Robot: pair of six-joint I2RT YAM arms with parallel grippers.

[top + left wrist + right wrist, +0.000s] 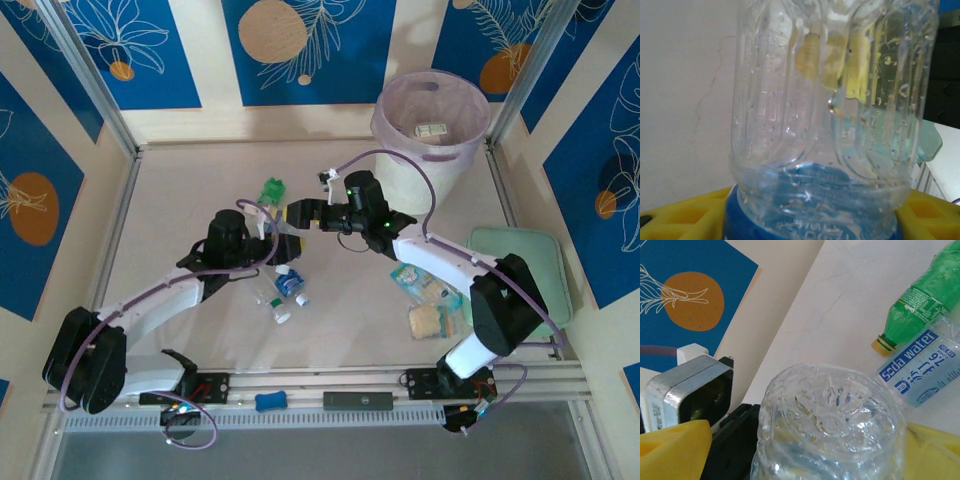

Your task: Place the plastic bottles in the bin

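- At the near edge, a small blue object [270,402] lies on the rail [340,385] between the two arm bases.
- Just past it, two small loose bottles [283,298] lie close together on the pale table [180,190]. One is clear with a blue label, and the other has a white cap.
- To the right of them lie the snack packets [420,280], with a tan biscuit square [427,321] at their near side. A mint-green case [530,262] sits at the table's right edge.
- At mid-table the left gripper [810,220] is clamped on a clear bottle [830,100]. Its yellow pads [685,215] press either side of the blue-labelled end, and the bottle's base points away from the wrist.
- The right gripper [805,450] meets that bottle from the other side, its yellow fingers [670,450] straddling the ribbed base.
- The right jaws stand wide. One finger is clearly apart from the plastic and the other is right beside it, so this gripper has no hold on anything.
- Beyond the two grippers a green Sprite bottle [920,305] with a yellow cap lies on its side. A soda water bottle [925,365], clear with a blue label, lies just beside it and is also down flat.
- In the far right corner stands the bin [432,152], a pink-lilac liner [400,100] folded over its rim. It is well apart from every bottle on the table.
- A small pale item lies at the bottom of the bin, too small to identify.
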